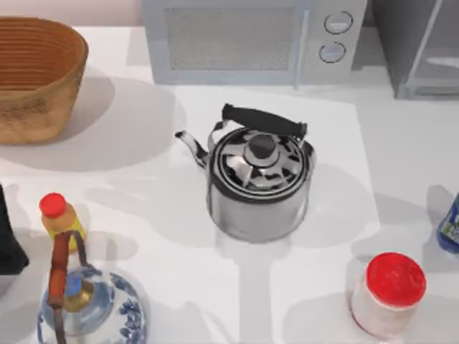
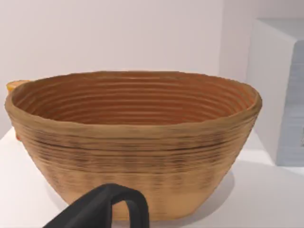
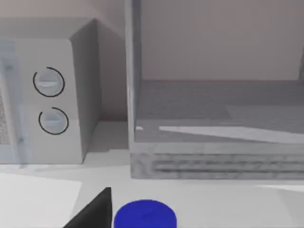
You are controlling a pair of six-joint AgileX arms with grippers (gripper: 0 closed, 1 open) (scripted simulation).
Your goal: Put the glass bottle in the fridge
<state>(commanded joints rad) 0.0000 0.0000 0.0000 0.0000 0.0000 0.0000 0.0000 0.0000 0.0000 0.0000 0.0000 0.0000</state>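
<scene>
1 glass bottle (image 1: 450,228) stands at the table's (image 1: 179,215) right edge in the top view, fridge (image 1: 423,50) at the far right corner. Left wrist view: basket (image 2: 133,142); grip unreadable. Right wrist view: a finger (image 3: 95,209) beside the bottle's blue cap, grip unreadable; I'd centre, then clamp.
</scene>
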